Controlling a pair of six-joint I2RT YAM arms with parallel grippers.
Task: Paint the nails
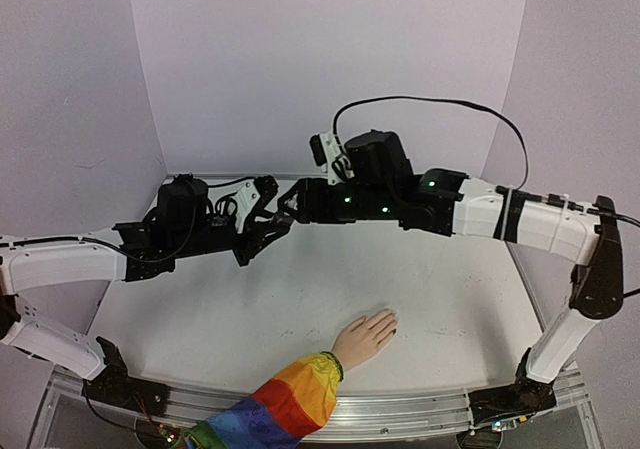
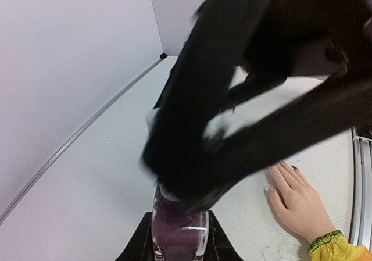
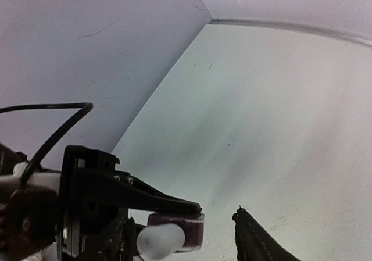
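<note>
The left gripper (image 1: 260,237) pinches a small glass polish bottle (image 2: 179,221) holding purple polish. The right gripper (image 1: 288,207) hangs just beside that bottle, its dark fingers spread in a V. The nails (image 2: 282,164), tiny and skin-toned, one spotted dark, lie well apart from the bottle on the matte white table (image 1: 250,309). They tip a smooth peach mannequin hand (image 2: 299,206) in a rainbow-striped sleeve (image 1: 290,401).
</note>
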